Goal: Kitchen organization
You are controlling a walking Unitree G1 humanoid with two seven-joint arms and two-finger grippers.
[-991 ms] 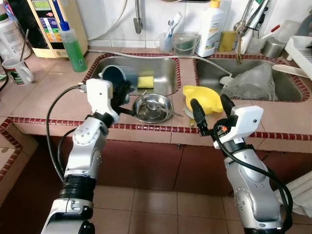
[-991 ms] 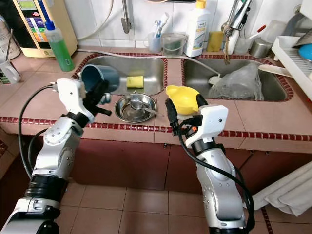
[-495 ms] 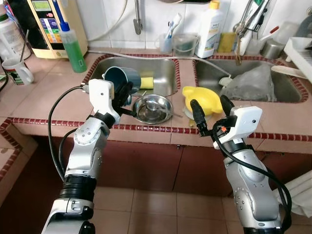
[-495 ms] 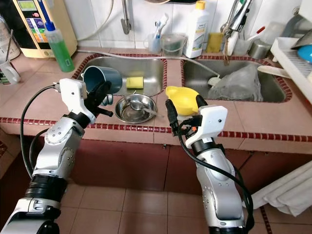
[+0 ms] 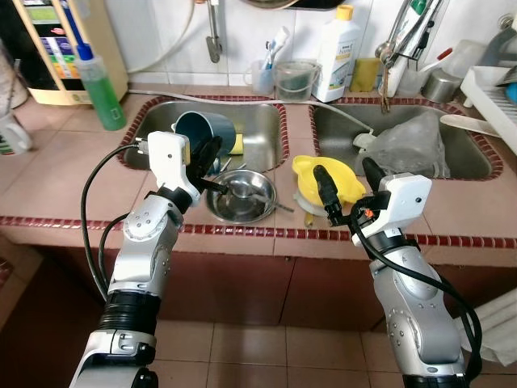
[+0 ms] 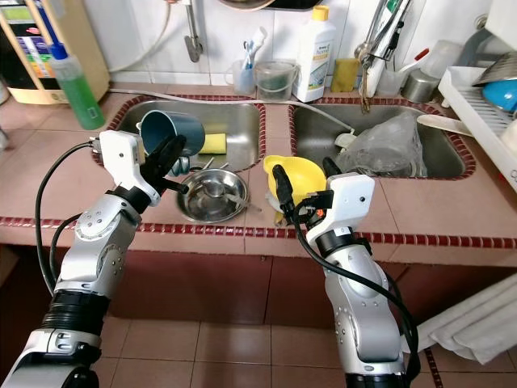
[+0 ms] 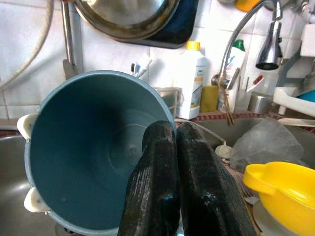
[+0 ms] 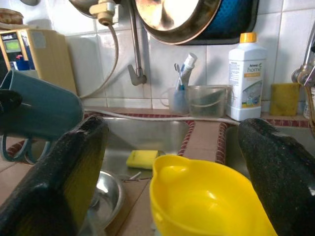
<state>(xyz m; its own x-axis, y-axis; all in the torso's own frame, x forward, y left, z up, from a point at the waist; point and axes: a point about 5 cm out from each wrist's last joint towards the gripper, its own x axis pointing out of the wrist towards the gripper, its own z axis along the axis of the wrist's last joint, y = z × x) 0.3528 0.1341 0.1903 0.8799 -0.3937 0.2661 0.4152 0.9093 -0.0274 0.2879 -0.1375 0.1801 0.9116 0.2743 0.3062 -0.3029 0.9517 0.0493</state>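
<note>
My left gripper is shut on the rim of a teal cup. It holds the cup tilted on its side over the near edge of the left sink. The left wrist view looks into the cup's open mouth past the closed fingers. A steel bowl sits on the counter just right of that gripper. My right gripper is open, with its fingers above a yellow bowl on the counter between the sinks. The right wrist view shows the yellow bowl between the spread fingers.
A yellow sponge lies in the left sink. A crumpled plastic bag lies in the right sink under the faucet. A green soap bottle, a white detergent bottle and a toothbrush cup line the back. A dish rack stands far right.
The whole picture has shifted, so the camera moved. The left gripper still holds the teal cup near the steel bowl. The right gripper stays open above the yellow bowl.
</note>
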